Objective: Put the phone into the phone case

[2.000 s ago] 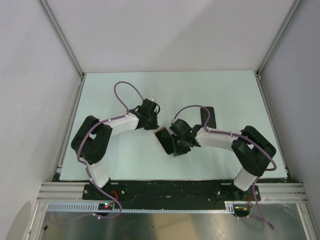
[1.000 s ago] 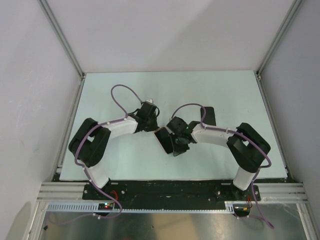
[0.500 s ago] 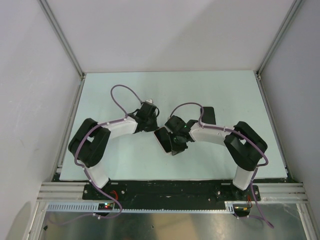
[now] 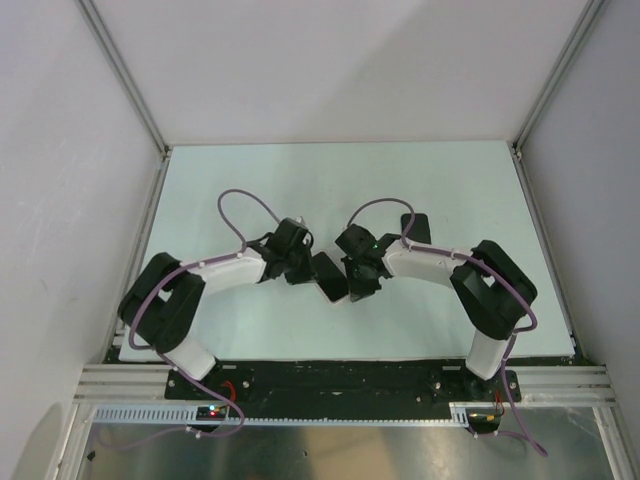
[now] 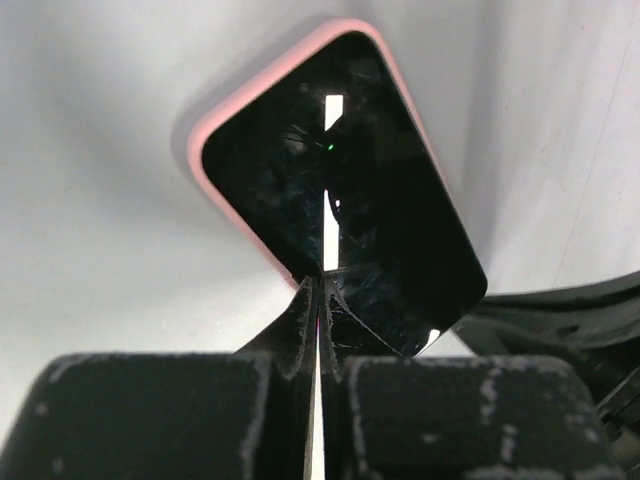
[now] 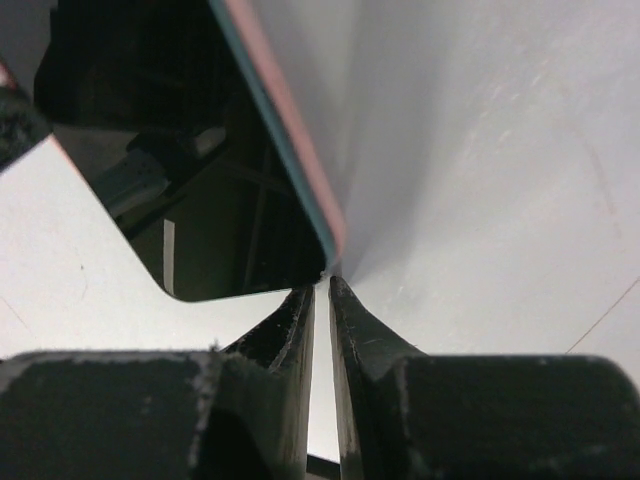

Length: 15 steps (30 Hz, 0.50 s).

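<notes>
The black phone (image 4: 328, 275) lies screen-up inside the salmon-pink phone case, between the two grippers at mid-table. The left wrist view shows the phone (image 5: 340, 200) with the case's pink rim (image 5: 197, 150) along its left and far edges. My left gripper (image 5: 318, 290) is shut, and its tips rest on the screen near one long edge. In the right wrist view the phone (image 6: 200, 200) and the phone case (image 6: 290, 130) are tilted. My right gripper (image 6: 322, 285) is pinched on the case's rim at a corner. From above, the left gripper (image 4: 300, 262) and right gripper (image 4: 352, 278) flank the phone.
A second black slab (image 4: 416, 228) lies on the pale table (image 4: 470, 190) just behind the right forearm. White walls and metal rails close in the table on the left, right and far sides. The arm bases stand at the near edge.
The left arm has moved a little toward the near edge and its shut gripper is still at the phone. The right gripper has shifted slightly away from the near edge with the phone case. The pink still shows faintly from above.
</notes>
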{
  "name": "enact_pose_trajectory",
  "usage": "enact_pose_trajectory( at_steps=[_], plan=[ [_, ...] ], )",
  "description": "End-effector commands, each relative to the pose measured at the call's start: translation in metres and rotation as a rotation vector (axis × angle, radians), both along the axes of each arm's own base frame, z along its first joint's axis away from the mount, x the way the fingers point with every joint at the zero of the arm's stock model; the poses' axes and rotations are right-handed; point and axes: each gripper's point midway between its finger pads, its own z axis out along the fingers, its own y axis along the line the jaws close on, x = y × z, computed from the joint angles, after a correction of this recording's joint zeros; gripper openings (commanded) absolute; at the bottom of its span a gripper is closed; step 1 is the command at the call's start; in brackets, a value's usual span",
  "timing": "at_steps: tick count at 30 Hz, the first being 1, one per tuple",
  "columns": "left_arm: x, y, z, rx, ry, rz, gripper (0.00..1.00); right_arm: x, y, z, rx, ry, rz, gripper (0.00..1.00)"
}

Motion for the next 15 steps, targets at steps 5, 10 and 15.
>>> enact_pose_trajectory(
  at_steps=[5,10,15],
  plan=[
    [0.026,0.031,0.036,-0.004,-0.075,0.091,0.02,0.056,0.013,0.029,0.061,-0.214,-0.073,0.16],
    [0.062,0.050,0.032,0.017,-0.072,0.150,0.01,0.054,0.013,0.026,0.061,-0.209,-0.077,0.16],
    [0.088,0.064,0.016,0.067,-0.058,0.177,0.00,0.055,0.020,0.026,0.089,-0.207,-0.082,0.16]
  ],
)
